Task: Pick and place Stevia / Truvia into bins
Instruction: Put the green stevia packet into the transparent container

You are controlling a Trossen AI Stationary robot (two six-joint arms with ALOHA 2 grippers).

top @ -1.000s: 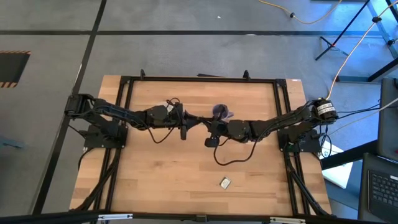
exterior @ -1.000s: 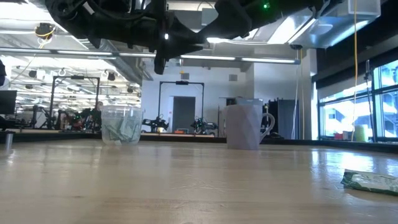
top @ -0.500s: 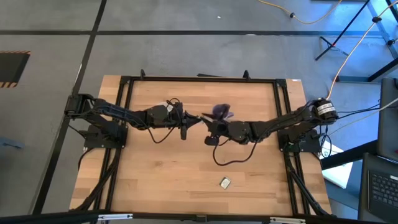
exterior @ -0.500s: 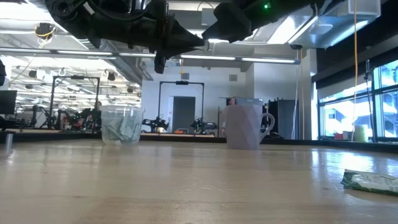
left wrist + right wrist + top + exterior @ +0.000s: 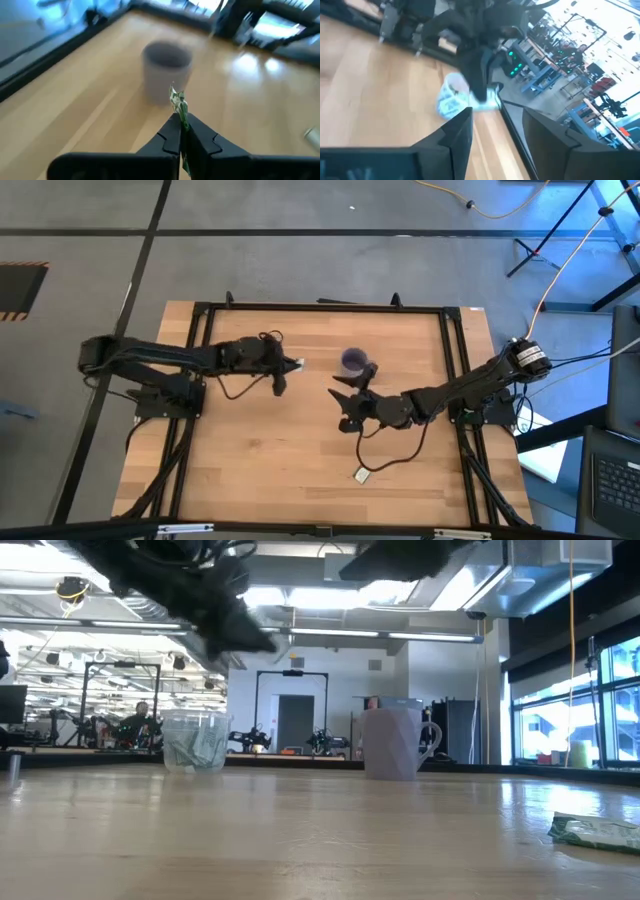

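Observation:
My left gripper (image 5: pixel 181 131) is shut on a green-and-white Stevia packet (image 5: pixel 178 104), in the air over the table's middle left (image 5: pixel 292 364). Beyond it the purple-grey mug (image 5: pixel 166 70) stands on its base (image 5: pixel 353 361). The clear cup (image 5: pixel 195 740) holds several packets and also shows in the right wrist view (image 5: pixel 451 102), just below the left gripper. My right gripper (image 5: pixel 497 135) is open with nothing between its fingers, near the table's middle (image 5: pixel 342 398), on the near side of the mug. Another packet (image 5: pixel 361 474) lies flat near the front edge. My left gripper pinches the packet's near end (image 5: pixel 182 122) between its two fingertips. The fingers come from the table's left, slanting a little downward. The packet stands on edge and sticks out past the fingertips, lifted clear of the table.
The loose packet also shows at the right in the low view (image 5: pixel 595 830). A black frame (image 5: pixel 320 308) runs round the wooden table top. Bare wood lies between the cups and the front edge.
The two grippers met at the table's middle beside the mug. My left gripper shut on the packet and drew back with it toward the left edge. My right gripper opened, let go and pulled back toward the near edge.

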